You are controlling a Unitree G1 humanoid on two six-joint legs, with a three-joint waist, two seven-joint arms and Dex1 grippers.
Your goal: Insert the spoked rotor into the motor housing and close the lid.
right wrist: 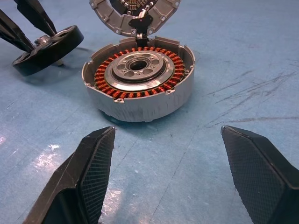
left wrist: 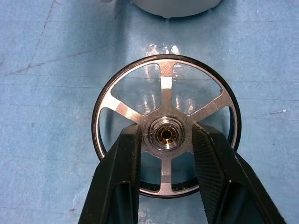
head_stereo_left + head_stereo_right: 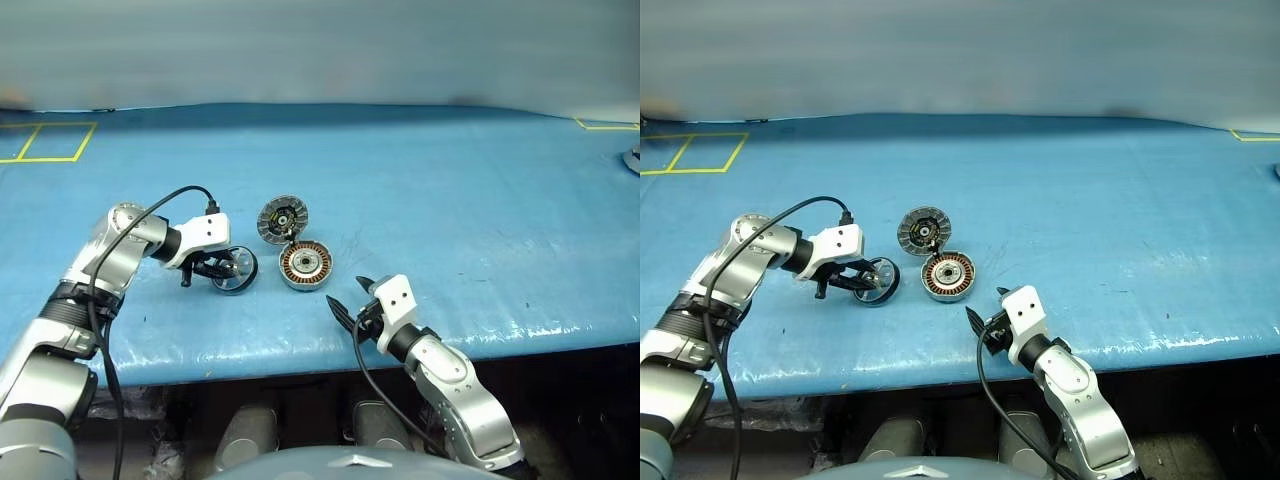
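While the left hand (image 2: 163, 135) has its two fingers set either side of the spoked rotor's (image 3: 234, 269) hub, narrowed to about hub width, I can't tell if it's clamped or just touching. In the right wrist view the rotor looks tipped at an angle to the blue desk (image 3: 450, 200), not flat. The motor housing (image 3: 305, 264) sits just to the rotor's right, open face up, copper windings around a bare silver centre, nothing in it. The lid (image 3: 283, 219) stands just behind the housing, seemingly joined at the rim, ribbed face showing. The left hand is the farther one; move is a short carry right, then hub down onto the centre. The right hand (image 1: 166, 158) is wide open, empty, pointing at the housing from the near side.
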